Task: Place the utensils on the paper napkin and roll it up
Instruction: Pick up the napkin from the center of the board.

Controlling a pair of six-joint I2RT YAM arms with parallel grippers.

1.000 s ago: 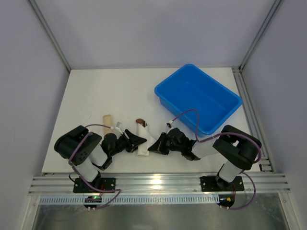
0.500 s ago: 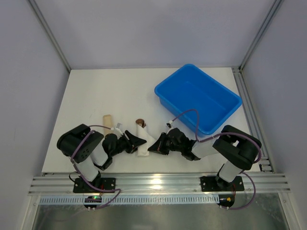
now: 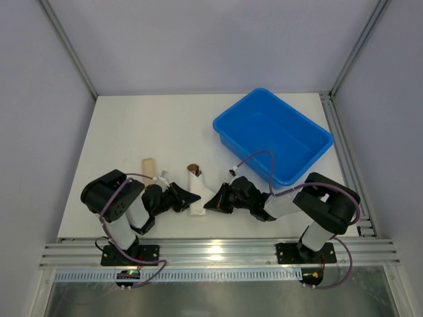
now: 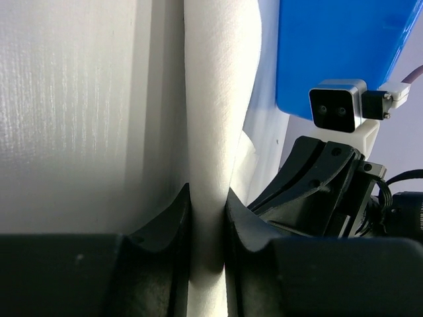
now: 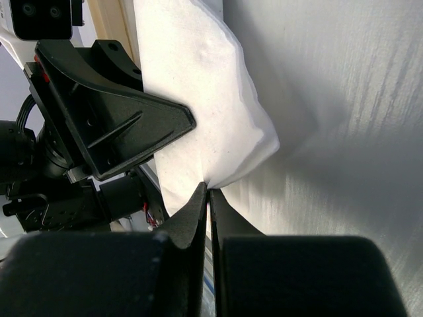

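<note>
Firmly clamped in the left tool [image 4: 207, 195], the rolled paper napkin [image 4: 218, 99] lies by the bench's [image 3: 132, 132] near edge, its loose corner pinched in the closed right tool [image 5: 207, 191]; gentle, even pressure should hold the utensils [image 3: 192, 168] inside.

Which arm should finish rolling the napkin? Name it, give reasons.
Left. The left pincer straddles the rolled napkin, a finger on each side, so it can likely turn the roll. The right pincer only pinches one napkin edge, better for anchoring.
</note>
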